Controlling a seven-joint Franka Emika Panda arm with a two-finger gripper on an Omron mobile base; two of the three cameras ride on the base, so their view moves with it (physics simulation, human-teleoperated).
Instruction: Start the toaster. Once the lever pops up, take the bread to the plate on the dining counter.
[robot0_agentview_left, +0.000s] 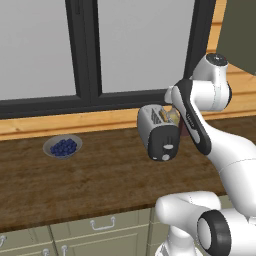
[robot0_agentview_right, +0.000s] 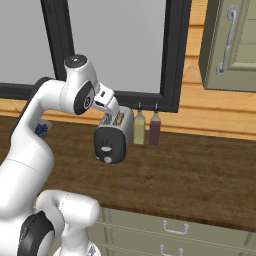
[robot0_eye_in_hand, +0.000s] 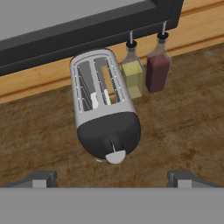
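Observation:
The brushed-steel toaster (robot0_eye_in_hand: 103, 98) stands on the wood worktop (robot0_agentview_left: 100, 175) by the window, its dark end panel (robot0_agentview_left: 164, 145) facing me. On that panel a small pale lever (robot0_agentview_left: 168, 147) sits above the round dial (robot0_agentview_left: 166, 157). A golden-tan slice of bread (robot0_eye_in_hand: 106, 81) rests down in the right slot. My gripper (robot0_eye_in_hand: 111, 179) hovers above and in front of the toaster, open, with its fingertips (robot0_eye_in_hand: 39, 179) wide apart and nothing between them. In the right base view the lever (robot0_agentview_right: 105, 148) is free of the hand. The plate and the dining counter are out of view.
Just to the right of the toaster, against the wall, stand a yellow bottle (robot0_eye_in_hand: 132, 74) and a dark red bottle (robot0_eye_in_hand: 157, 72). A grey bowl of blueberries (robot0_agentview_left: 62, 146) sits to the left on the worktop. A wall cabinet (robot0_agentview_right: 230, 45) hangs at the upper right.

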